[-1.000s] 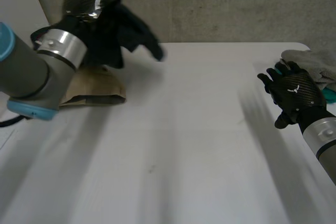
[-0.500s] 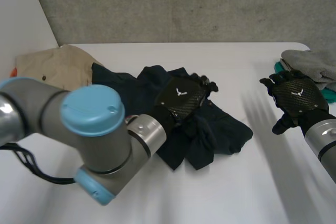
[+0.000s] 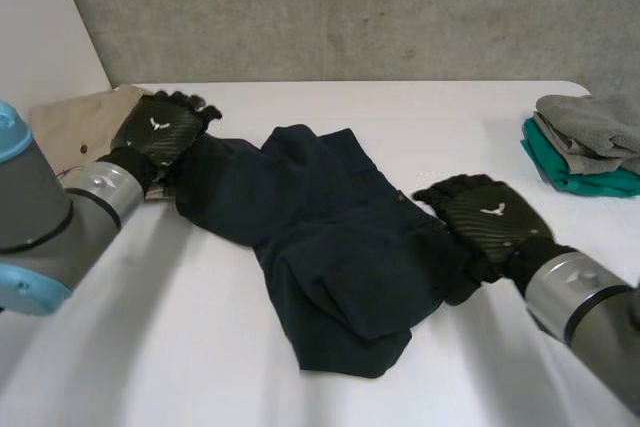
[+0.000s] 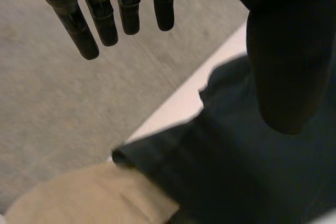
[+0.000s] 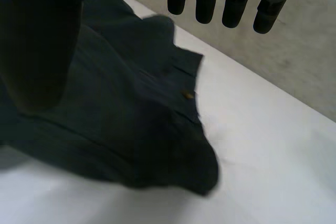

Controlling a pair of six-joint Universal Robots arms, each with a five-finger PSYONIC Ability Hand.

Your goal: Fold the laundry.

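The near strip of the white table (image 3: 200, 367) is bare on both sides of the dark blue garment (image 3: 330, 247), whose near hem lies well back from the front edge. Half a second ago this garment was bunched under the left hand in the middle of the table; now it lies spread out, running from near right to far left.

The right hand (image 3: 490, 217) has come in from beside the far-right clothes to the garment's right edge, its fingers (image 5: 233, 3) straight and holding nothing. Open table lies to its right.

The left hand (image 3: 160, 132) has drawn back to the garment's far-left corner, its fingers (image 4: 102, 17) released above the cloth. Just beyond it lies a tan garment (image 3: 75, 122). A grey garment (image 3: 590, 117) sits on a green one (image 3: 575, 175) at the far right edge.
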